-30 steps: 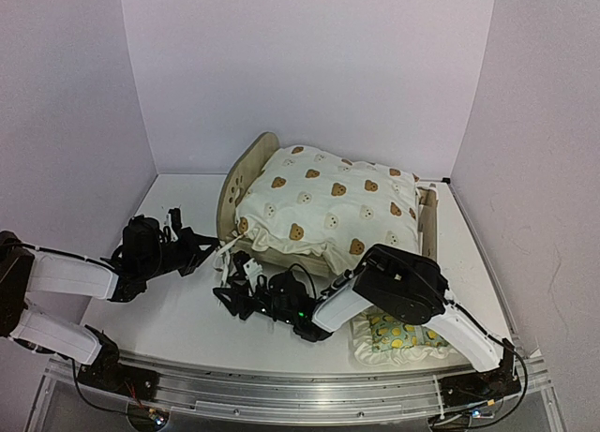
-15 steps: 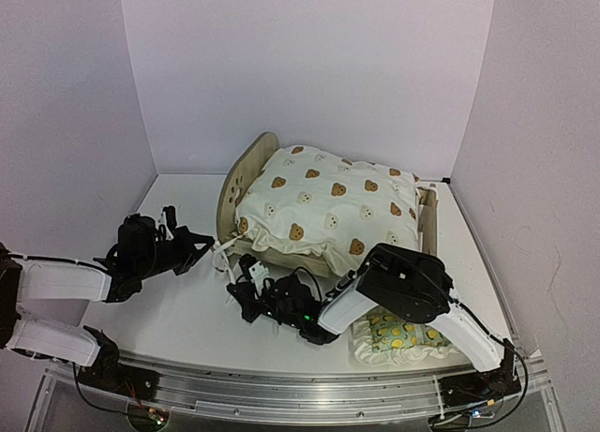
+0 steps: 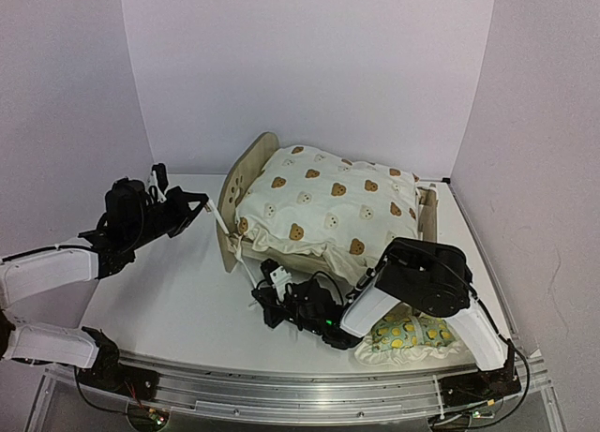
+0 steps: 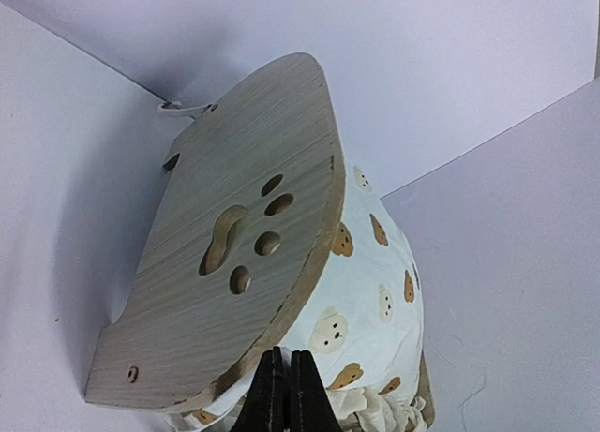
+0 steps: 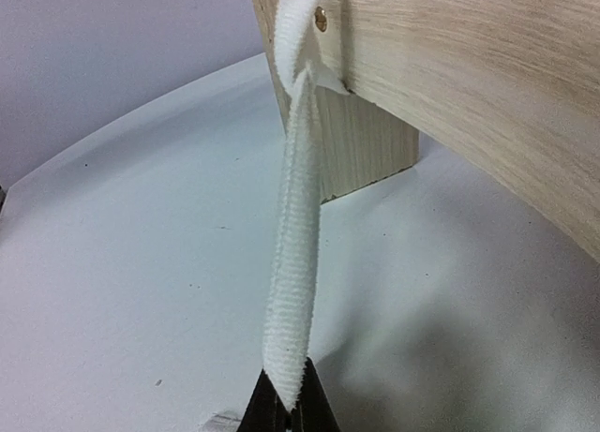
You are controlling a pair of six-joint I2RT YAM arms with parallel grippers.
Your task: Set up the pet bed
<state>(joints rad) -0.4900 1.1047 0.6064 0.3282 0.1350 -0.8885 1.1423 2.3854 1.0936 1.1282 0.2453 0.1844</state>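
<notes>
While the bear-print cushion is lying on it, the pet bed is sitting mid-table.
The left gripper is clamping its jaws shut on a thin tie beside the headboard; the right gripper is pinching a ribbed tie running up to the frame's corner.

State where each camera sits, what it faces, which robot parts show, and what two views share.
Top external: above and behind the arms, looking down at the pet bed and cushion; both arms show.
Left wrist: on the left arm, facing the headboard's paw cutout; shut left gripper below.
Right wrist: low, facing a bed leg; right gripper shut on a white tie.
Shared: top and left wrist both show the cushion.
</notes>
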